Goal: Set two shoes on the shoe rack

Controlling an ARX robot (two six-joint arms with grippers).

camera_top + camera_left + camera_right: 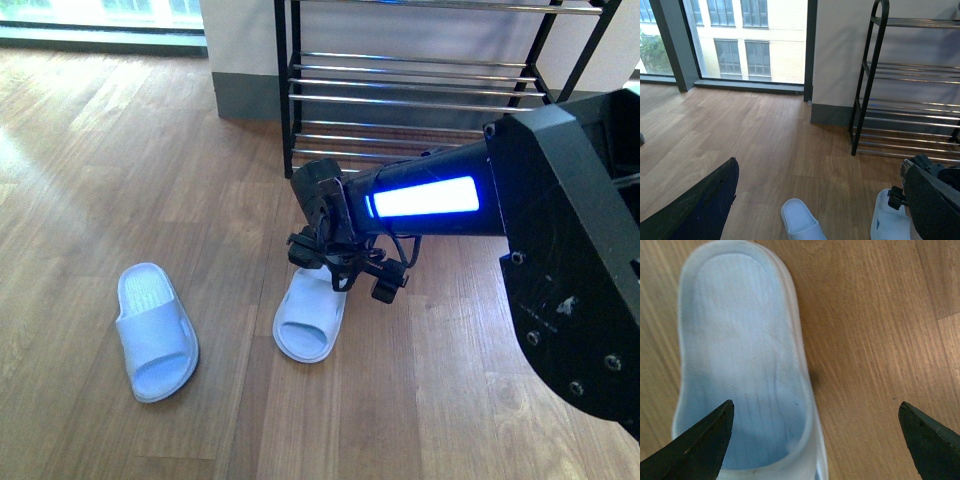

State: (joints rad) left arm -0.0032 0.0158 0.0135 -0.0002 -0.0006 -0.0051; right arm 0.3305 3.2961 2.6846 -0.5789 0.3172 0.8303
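wood-plank floor (pixel 120 150) runs back to a pale wall and a floor-to-ceiling window (pixel 740 40). the shoe rack (pixel 420 100), black arched frames with chrome rods, stands against that wall. both pale blue slide slippers lie sole-down on the floor in front of it, well apart from each other. i log the first slipper (pixel 155 330) off toward the robot's left, lying alone. the second slipper (pixel 312 318) sits nearer the rack, with its rackward end under my right gripper (pixel 335 262). right arm is stretched out low across the front view, its blue light strip lit. right wrist view: fingers spread wide and gripping nothing, one fingertip (pixel 700 440) over the footbed of the second slipper, the other over bare floor, and the slipper's side rim between them. i cannot tell whether either tip touches. left gripper (pixel 818 162) also reads wide and empty, held above the floor, looking toward the rack and both slippers.
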